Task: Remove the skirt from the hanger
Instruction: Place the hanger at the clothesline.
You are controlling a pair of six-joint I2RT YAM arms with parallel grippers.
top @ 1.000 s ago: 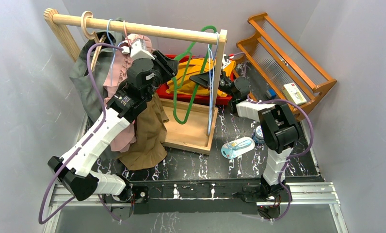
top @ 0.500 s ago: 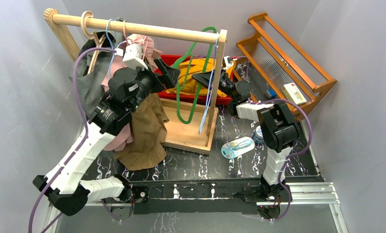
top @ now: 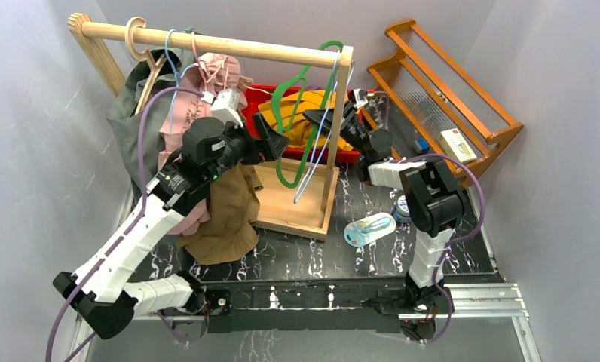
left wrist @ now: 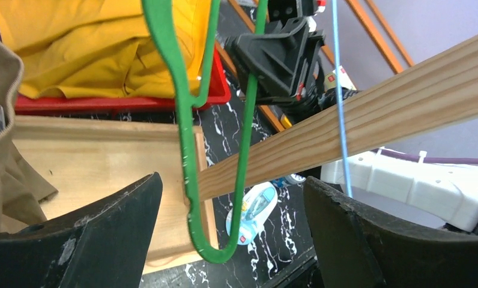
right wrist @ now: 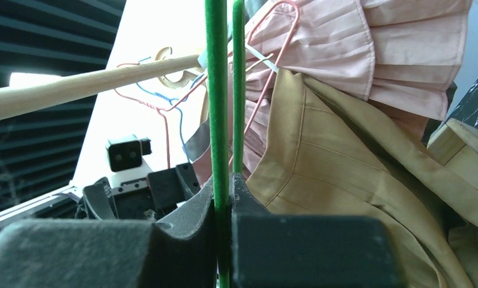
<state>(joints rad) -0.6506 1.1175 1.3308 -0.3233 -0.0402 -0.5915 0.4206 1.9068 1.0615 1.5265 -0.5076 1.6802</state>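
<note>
A bare green hanger (top: 293, 136) hangs from the wooden rail (top: 229, 45), tilted. My right gripper (top: 329, 121) is shut on its wire (right wrist: 217, 90), the jaws pinching it (right wrist: 224, 204). My left gripper (top: 270, 139) is open, and the hanger's lower loop (left wrist: 191, 150) lies between its spread fingers (left wrist: 98, 234), touching neither. A yellow garment (top: 304, 113) lies in the red bin (left wrist: 122, 103) behind the hanger. A pink pleated skirt (right wrist: 369, 48) and a tan garment (right wrist: 344, 180) hang on other hangers at the rail's left.
A thin blue wire hanger (left wrist: 340, 90) hangs beside the green one by the rack's right post (left wrist: 375, 120). The rack's wooden base (top: 297, 204) is below. A blue-and-white packet (top: 368, 228) lies on the table. A wooden shelf rack (top: 448, 83) stands at back right.
My left arm has come down from the rail and reached toward the front of the table, up to the green hanger. The green and blue hangers have swung, the blue one's lower end moving left, the green one's slightly right.
</note>
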